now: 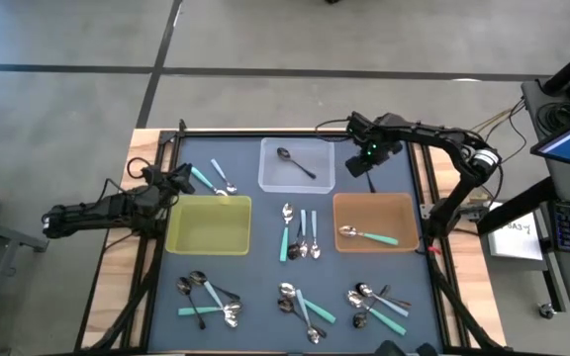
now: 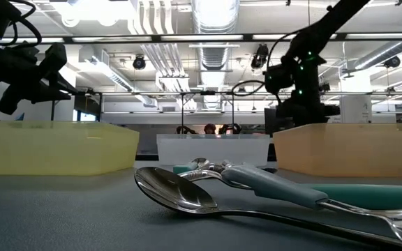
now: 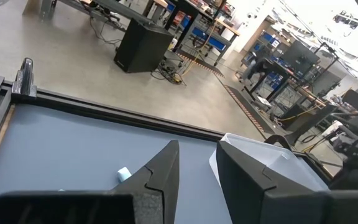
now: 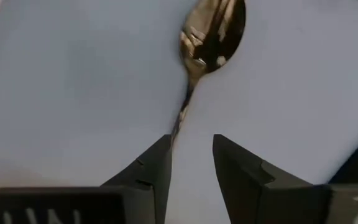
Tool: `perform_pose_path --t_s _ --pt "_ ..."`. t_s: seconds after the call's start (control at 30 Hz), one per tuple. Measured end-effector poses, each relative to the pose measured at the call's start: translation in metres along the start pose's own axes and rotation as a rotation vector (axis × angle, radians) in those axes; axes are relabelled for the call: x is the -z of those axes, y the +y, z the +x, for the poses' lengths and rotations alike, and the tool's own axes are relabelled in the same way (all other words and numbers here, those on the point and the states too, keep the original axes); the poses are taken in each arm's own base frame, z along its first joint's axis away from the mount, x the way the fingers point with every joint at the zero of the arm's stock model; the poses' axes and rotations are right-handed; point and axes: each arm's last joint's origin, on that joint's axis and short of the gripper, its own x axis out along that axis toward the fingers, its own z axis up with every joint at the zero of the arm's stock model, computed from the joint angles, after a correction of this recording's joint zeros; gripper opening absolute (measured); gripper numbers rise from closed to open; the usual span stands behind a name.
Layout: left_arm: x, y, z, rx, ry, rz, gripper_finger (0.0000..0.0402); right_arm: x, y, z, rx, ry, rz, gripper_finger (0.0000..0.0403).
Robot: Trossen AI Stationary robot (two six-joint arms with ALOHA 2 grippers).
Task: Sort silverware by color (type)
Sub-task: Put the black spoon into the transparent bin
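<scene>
A dark all-metal spoon point(image 1: 296, 162) lies in the clear tray point(image 1: 270, 182). In the right wrist view another dark spoon point(image 4: 210, 34), on the mat, points its handle toward me. My right gripper point(image 1: 361, 165) point(image 4: 191, 146) hangs open just right of that tray, raised off the table, in the low view too point(image 2: 289, 97). My left gripper point(image 1: 178, 182) point(image 3: 197, 155) is open, raised beside two coloured-handled spoons point(image 1: 213, 179) on the mat; one pale-blue handle tip point(image 3: 123, 174) shows by its finger. A teal-handled spoon point(image 1: 369, 235) lies in the orange-brown tray point(image 1: 409, 203).
The yellow tray point(image 1: 209, 224) sits near my left gripper. Clusters of silverware lie on the dark mat: centre point(image 1: 300, 233), near left point(image 1: 208, 299), near middle point(image 1: 302, 309), near right point(image 1: 376, 303). A black frame edges the mat point(image 1: 424, 168).
</scene>
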Motion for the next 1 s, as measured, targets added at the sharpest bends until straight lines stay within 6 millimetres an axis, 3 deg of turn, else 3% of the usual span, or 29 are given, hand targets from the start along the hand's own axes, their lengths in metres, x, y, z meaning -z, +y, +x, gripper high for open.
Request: perform_pose_path --t_s 0.4,0.6,0.73,0.87,1.0 --pt "0.0 0.0 0.0 0.0 0.0 0.0 0.0089 0.011 0.0 0.041 -0.054 -0.094 0.094 0.01" --pt "0.0 0.0 0.0 0.0 0.0 0.0 0.0089 0.016 -0.003 0.054 -0.068 -0.136 0.15 0.0067" --pt "0.0 0.0 0.0 0.0 0.0 0.0 0.0089 0.018 -0.005 0.056 -0.065 -0.137 0.156 0.0019" --pt "0.0 0.0 0.0 0.0 0.0 0.0 0.0089 0.015 -0.005 0.052 -0.057 -0.145 0.174 0.0011" --pt "0.0 0.0 0.0 0.0 0.0 0.0 0.0089 0.002 -0.004 0.03 -0.063 -0.205 0.189 0.001"
